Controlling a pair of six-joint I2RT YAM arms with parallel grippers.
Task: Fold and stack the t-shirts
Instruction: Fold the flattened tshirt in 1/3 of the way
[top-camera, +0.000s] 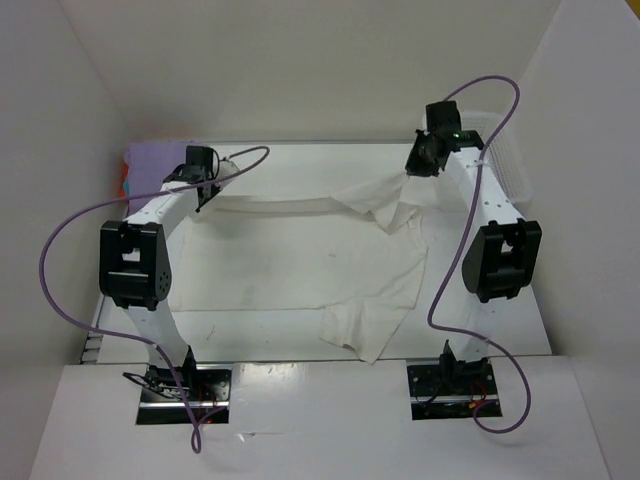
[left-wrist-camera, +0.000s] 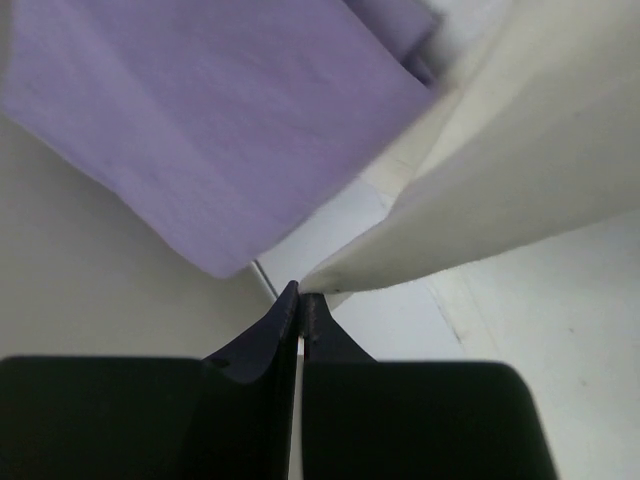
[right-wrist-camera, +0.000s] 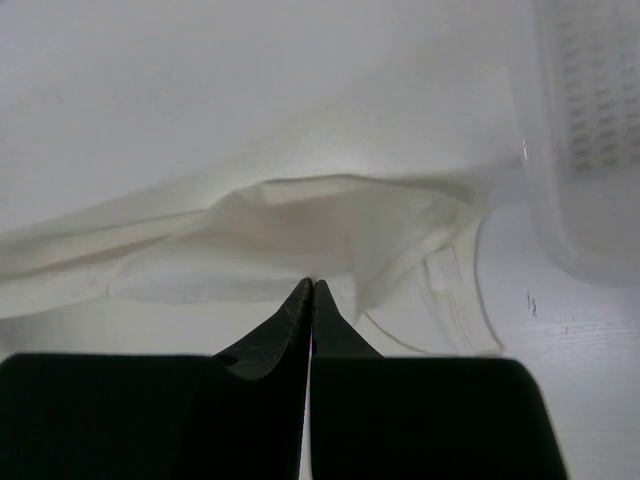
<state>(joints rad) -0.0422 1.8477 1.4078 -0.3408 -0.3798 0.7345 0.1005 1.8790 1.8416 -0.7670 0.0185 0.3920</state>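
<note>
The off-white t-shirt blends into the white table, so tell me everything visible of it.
The off-white t-shirt is plain, soft, creased cloth, partly spread on the white table. Its far edge is lifted and stretched between the shut left gripper and right gripper, each pinching it at the tips. A neckline shows near the right gripper; the near part lies rumpled.

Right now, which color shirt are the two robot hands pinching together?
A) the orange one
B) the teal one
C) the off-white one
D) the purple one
C: the left gripper and the right gripper are each shut on an edge of the off-white t-shirt, which stretches between them, while the lavender t-shirt lies apart at the far left.
</note>
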